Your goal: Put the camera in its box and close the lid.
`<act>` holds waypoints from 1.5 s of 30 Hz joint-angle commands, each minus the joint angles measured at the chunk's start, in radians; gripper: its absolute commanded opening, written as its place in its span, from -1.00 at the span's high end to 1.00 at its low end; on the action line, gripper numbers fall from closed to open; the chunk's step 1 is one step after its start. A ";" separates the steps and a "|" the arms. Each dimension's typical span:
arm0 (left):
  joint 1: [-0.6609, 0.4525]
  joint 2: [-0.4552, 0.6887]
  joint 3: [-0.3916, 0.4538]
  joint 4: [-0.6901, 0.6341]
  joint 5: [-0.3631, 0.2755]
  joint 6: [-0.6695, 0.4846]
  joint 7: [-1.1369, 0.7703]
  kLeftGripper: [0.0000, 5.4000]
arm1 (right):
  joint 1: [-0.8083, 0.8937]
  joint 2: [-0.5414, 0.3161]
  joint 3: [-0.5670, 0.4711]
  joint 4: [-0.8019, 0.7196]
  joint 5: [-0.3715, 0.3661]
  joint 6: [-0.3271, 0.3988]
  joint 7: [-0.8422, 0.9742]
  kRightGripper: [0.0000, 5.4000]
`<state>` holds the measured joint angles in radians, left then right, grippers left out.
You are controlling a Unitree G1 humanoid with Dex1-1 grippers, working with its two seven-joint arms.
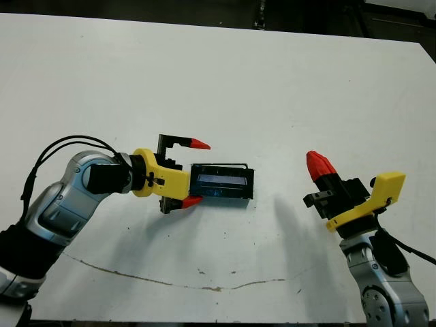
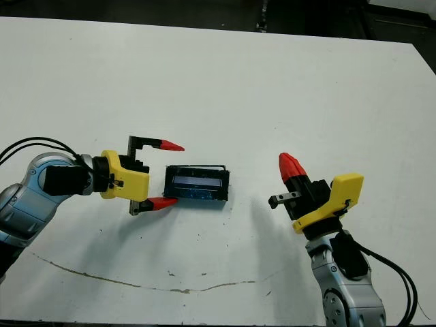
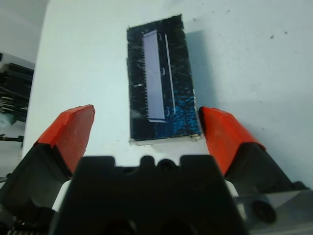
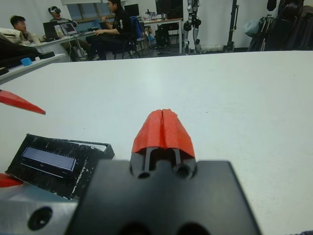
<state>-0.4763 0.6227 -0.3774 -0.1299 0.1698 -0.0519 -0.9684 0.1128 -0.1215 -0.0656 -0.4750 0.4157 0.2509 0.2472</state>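
The white table [image 1: 218, 75] is being looked down on from the head by both eye views. The lid [image 3: 161, 81] is being viewed closely from the left wrist, and obliquely from the right wrist, towards people [image 4: 110, 29] beyond.

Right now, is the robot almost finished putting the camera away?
It looks nearly finished. The black lid sits tilted and slightly ajar, seemingly covering the box; neither the camera nor the box's white walls can be seen, so they are probably underneath. The left gripper is open at the lid's end, gripping nothing. The right gripper is shut and empty, well aside. Little seems left.
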 commanded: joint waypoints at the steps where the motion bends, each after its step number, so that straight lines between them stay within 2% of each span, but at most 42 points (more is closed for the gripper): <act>1: -0.016 -0.005 -0.013 0.016 0.007 0.010 -0.018 -1.00 | 0.008 -0.005 -0.009 0.002 -0.004 -0.001 -0.006 1.00; 13: -0.017 -0.019 -0.013 0.043 0.017 -0.029 -0.002 -1.00 | 0.011 -0.006 -0.009 0.000 -0.003 0.002 -0.009 1.00; 16: -0.015 -0.024 -0.008 0.060 0.006 -0.062 -0.003 -0.92 | 0.012 -0.008 -0.008 -0.003 -0.009 0.003 -0.012 1.00; 25: -0.004 -0.040 0.008 0.104 -0.042 -0.120 -0.004 -0.43 | 0.011 -0.007 -0.008 -0.004 -0.009 0.001 -0.014 1.00; 45: -0.016 -0.031 -0.005 0.098 -0.023 -0.103 -0.030 0.64 | 0.010 -0.010 -0.011 -0.002 0.002 0.005 -0.007 1.00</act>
<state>-0.4919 0.5868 -0.3797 -0.0347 0.1297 -0.1744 -0.9993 0.1143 -0.1215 -0.0680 -0.4777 0.4205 0.2511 0.2425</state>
